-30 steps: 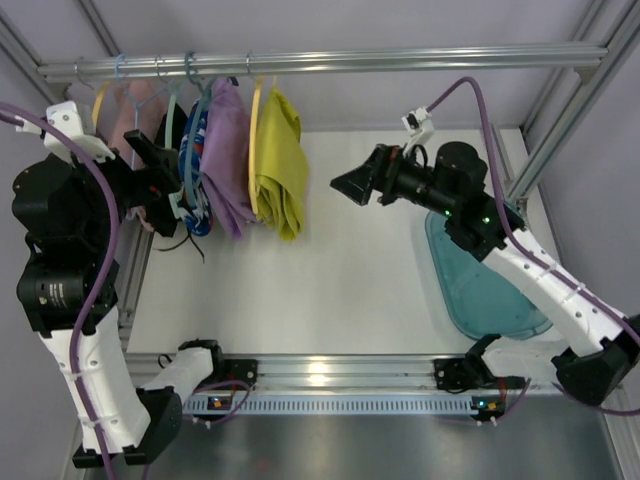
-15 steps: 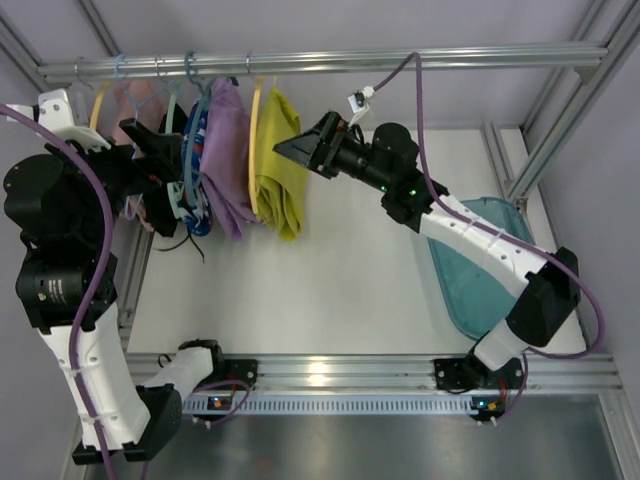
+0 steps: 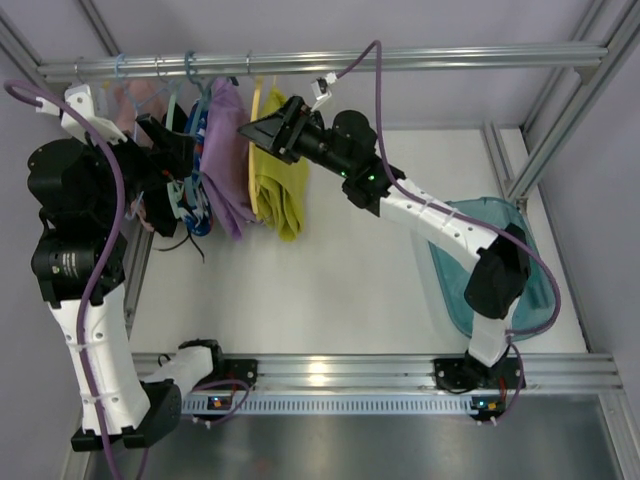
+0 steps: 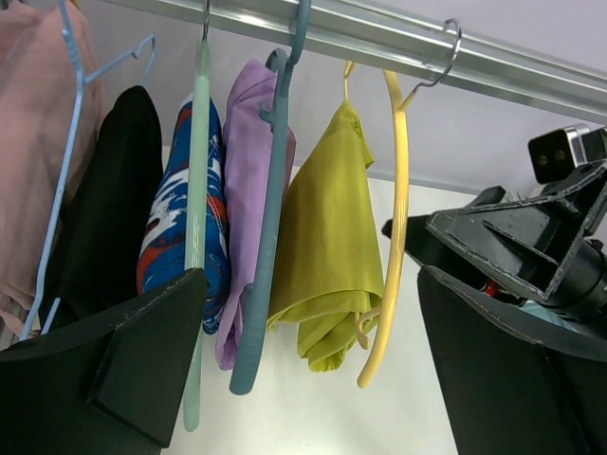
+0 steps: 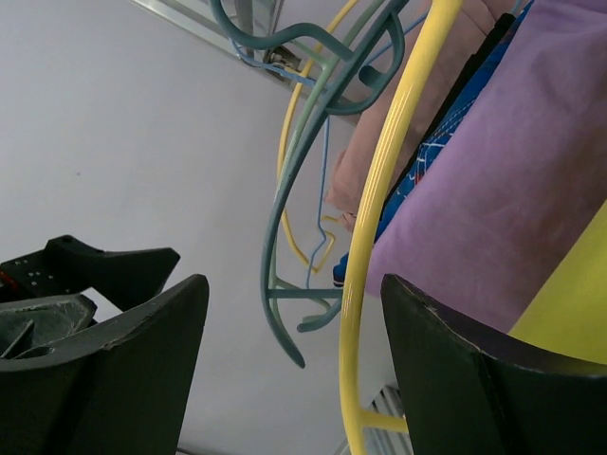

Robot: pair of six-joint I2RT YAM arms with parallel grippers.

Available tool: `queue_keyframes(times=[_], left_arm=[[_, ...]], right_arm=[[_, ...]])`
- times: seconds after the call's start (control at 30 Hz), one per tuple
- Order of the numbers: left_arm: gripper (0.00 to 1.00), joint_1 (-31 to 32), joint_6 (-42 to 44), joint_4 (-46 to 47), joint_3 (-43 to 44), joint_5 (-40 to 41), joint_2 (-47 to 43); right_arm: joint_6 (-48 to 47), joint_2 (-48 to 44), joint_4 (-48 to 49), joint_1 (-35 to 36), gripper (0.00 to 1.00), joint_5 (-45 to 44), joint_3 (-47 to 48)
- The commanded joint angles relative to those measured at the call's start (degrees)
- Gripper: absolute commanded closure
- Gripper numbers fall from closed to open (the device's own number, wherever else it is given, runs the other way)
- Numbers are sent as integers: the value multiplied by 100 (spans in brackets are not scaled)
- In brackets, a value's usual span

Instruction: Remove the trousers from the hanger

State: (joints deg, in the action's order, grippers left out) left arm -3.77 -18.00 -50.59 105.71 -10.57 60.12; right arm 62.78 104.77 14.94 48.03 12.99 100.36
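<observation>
On the rail (image 3: 450,55) at the worktop's far edge hangs the hanger (image 4: 401,209), trousers (image 4: 327,237) draped over it. Right gripper (image 5: 294,284) straddles its arm, jaws apart; left gripper (image 4: 311,284) gapes nearby. A pull could unhook the hanger or snag the teal hanger (image 4: 261,275).

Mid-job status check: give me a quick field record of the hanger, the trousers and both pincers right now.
hanger: yellow, hooked on the rail
trousers: yellow-green, draped on the hanger, not yet removed
right pincer: open, hanger's rim between its fingers, no contact visible
left pincer: open, holding nothing, facing the hanging clothes
neighbour: teal hanger with purple garment, beside the trousers
</observation>
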Motion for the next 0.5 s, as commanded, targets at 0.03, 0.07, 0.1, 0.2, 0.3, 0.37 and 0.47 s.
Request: queue_keyframes(times=[0.03,0.07,0.1,0.2,0.3,0.37,0.47], left_arm=[[2,-45,-72,348,-42,-51,-79],[1,-45,-55,348,-42,-25,-97],[1,-45,-46,348,-42,-16,-88],[1,-45,-11,348,-77,11,-105],[1,-45,-28,348,-147,-7,-114],[1,-45,-28,348,-156,-33,-106],[2,-45,-28,348,-156,-24,-114]], right_arm=[[50,236,334,145,26,-60,573],[50,272,352,154,26,-60,590],[67,342,369,128,26,-60,608],[155,421,483,136,31,-43,625],[252,509,519,128,40,-69,722],[357,562,501,136,46,-78,810],[576,623,449,136,60,-113,863]])
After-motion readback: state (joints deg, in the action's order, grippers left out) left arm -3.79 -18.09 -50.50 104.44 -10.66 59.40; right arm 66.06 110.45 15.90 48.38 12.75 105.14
